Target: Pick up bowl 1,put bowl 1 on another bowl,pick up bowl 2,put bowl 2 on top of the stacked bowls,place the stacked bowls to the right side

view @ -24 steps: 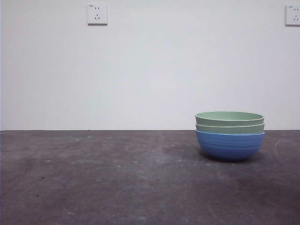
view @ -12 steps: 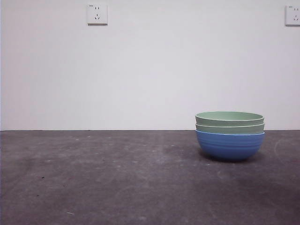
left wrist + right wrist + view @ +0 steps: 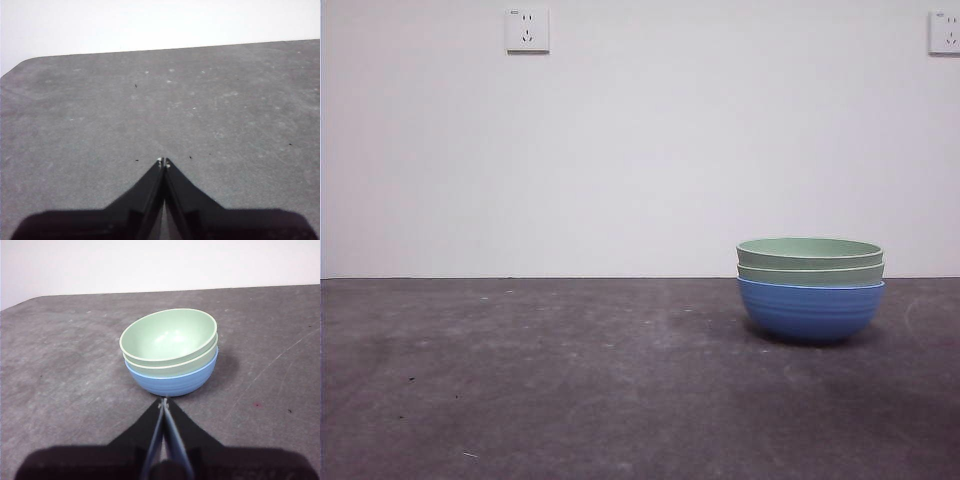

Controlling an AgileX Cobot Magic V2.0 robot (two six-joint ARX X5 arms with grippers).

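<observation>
The stacked bowls (image 3: 810,288) stand on the right part of the table: a blue ridged bowl (image 3: 810,312) at the bottom with two pale green bowls (image 3: 810,250) nested above it. In the right wrist view the same stack (image 3: 171,352) sits just beyond my right gripper (image 3: 163,402), whose jaws are shut, empty and clear of the bowls. My left gripper (image 3: 163,162) is shut over bare table, with no bowl in its view. Neither arm shows in the front view.
The dark grey tabletop (image 3: 570,380) stretches to the left of the stack. A white wall stands behind, with one socket (image 3: 527,30) at upper left and another socket (image 3: 944,33) at upper right.
</observation>
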